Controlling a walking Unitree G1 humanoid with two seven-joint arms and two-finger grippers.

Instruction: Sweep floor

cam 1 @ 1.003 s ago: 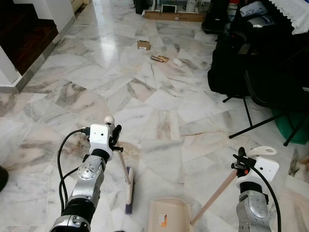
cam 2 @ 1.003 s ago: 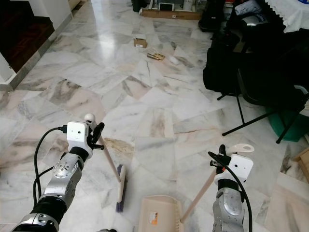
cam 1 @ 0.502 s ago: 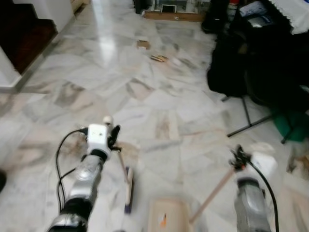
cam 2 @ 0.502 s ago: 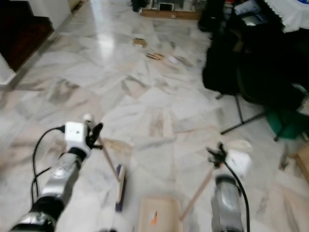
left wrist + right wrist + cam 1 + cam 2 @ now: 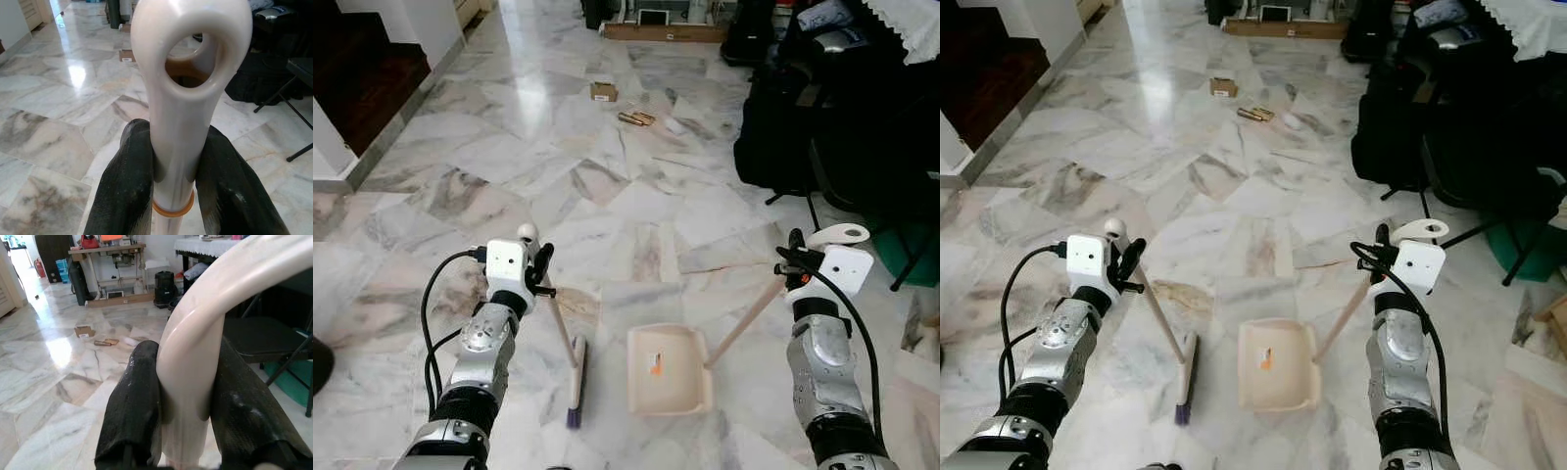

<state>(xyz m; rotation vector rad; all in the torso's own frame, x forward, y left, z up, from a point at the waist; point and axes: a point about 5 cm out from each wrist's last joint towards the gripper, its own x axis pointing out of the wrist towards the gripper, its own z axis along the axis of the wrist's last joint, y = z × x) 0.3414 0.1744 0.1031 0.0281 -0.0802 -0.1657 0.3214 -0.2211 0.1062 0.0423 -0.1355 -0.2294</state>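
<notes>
- left gripper point(image 5: 544, 271) clamped on broom point(image 5: 574, 387) handle — bristles down, lower centre
- right gripper point(image 5: 793, 266) clamped on dustpan point(image 5: 668, 370) handle — pan flat beside it
- litter point(image 5: 637, 118), probably the target, top centre

No legible text or labels anywhere.

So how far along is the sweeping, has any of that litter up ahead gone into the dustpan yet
Done: both tools are in hand. The left gripper is shut on the broom, the right gripper on the dustpan, both resting on the marble floor.
In hand: getting to the litter.
Left: everything. The small box and scraps lie far ahead, and nothing swept shows in the pan.
</notes>
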